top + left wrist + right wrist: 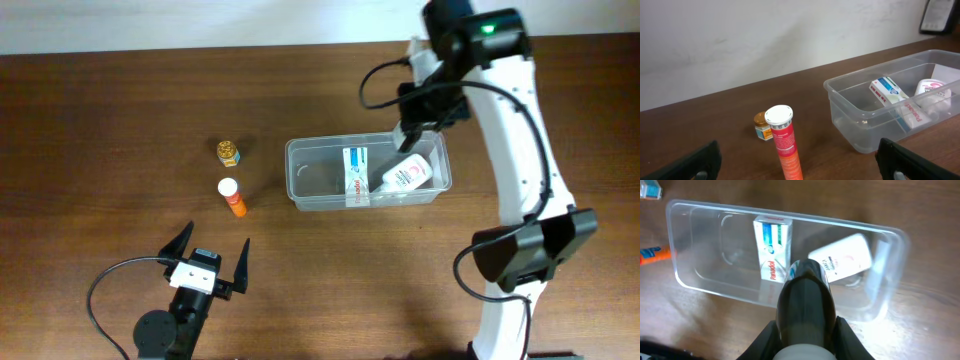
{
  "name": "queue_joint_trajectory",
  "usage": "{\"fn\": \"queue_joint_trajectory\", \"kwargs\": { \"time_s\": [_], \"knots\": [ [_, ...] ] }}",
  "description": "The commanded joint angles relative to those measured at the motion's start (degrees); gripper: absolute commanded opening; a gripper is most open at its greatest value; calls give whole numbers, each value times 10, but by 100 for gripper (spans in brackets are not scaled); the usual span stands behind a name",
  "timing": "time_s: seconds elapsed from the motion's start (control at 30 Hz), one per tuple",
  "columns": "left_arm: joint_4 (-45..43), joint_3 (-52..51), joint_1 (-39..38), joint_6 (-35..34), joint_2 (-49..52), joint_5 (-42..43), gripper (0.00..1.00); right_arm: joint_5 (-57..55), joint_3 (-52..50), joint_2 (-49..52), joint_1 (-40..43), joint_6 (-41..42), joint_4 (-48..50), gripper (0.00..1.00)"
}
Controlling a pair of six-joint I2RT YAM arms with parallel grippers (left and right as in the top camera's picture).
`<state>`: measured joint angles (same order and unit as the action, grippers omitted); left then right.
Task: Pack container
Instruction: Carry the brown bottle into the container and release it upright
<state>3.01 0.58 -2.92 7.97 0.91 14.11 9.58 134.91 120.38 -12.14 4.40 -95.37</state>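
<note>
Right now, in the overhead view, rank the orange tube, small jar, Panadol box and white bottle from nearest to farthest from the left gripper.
1. Orange tube, just ahead of the left gripper.
2. Small jar, beyond the tube.
3. Panadol box, middle of the container.
4. White bottle, container's right end.

The right arm, at the right of the overhead frame, has white links, black joints and a green light at the top; black cables loop off it. At lower left, the left claw has black pointed fingers, a white wrist block and a round black base
</note>
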Motion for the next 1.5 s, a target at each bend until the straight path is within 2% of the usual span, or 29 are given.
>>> {"fn": "queue_joint_trajectory", "kwargs": {
  "time_s": [0.0,0.33,0.77,1.03,1.17,1.47],
  "knots": [
    [5,-1,3,7,-1,-4,99,-1,-45,-8,-20,19,38,24],
    [5,-1,3,7,-1,-4,99,-1,-194,-8,-30,51,167,24],
    [5,-1,3,7,-1,-4,99,-1,-289,-7,-31,82,269,24],
    [5,-1,3,7,-1,-4,99,-1,-318,-7,-44,82,313,24],
    [5,0,3,7,-1,-4,99,-2,-320,-7,-51,82,320,28],
    [5,-1,3,7,-1,-4,99,-28,-329,-7,-53,88,320,29]
  ]
}}
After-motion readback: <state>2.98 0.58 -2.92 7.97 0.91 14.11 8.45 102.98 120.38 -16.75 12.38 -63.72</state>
